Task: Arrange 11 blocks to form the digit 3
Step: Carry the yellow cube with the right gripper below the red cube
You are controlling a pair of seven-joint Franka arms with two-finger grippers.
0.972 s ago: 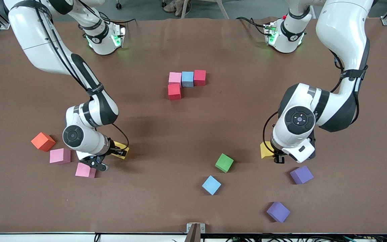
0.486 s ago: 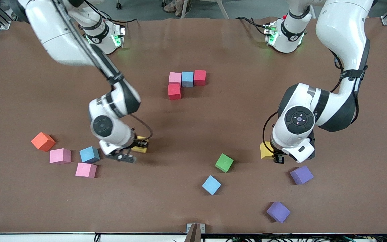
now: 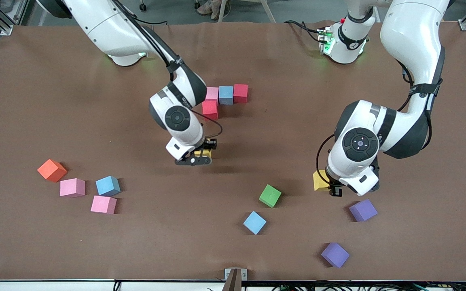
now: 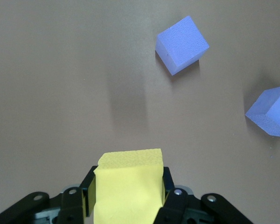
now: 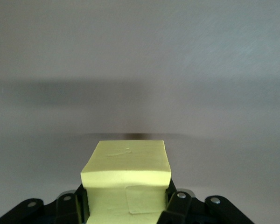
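My right gripper (image 3: 201, 155), clamped on a yellow block (image 5: 127, 179), has left the loose cluster at my right arm's end of the table and now hangs over bare table just short of the red block (image 3: 210, 110) of the started figure. Pulling away uncovered a light blue block (image 3: 108, 185) next to the two pink blocks (image 3: 72, 187) I had been working among.

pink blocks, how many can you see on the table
3: one pink block in the started figure, partly hidden by the right arm; pink block and pink block lie loose toward the right arm's end.
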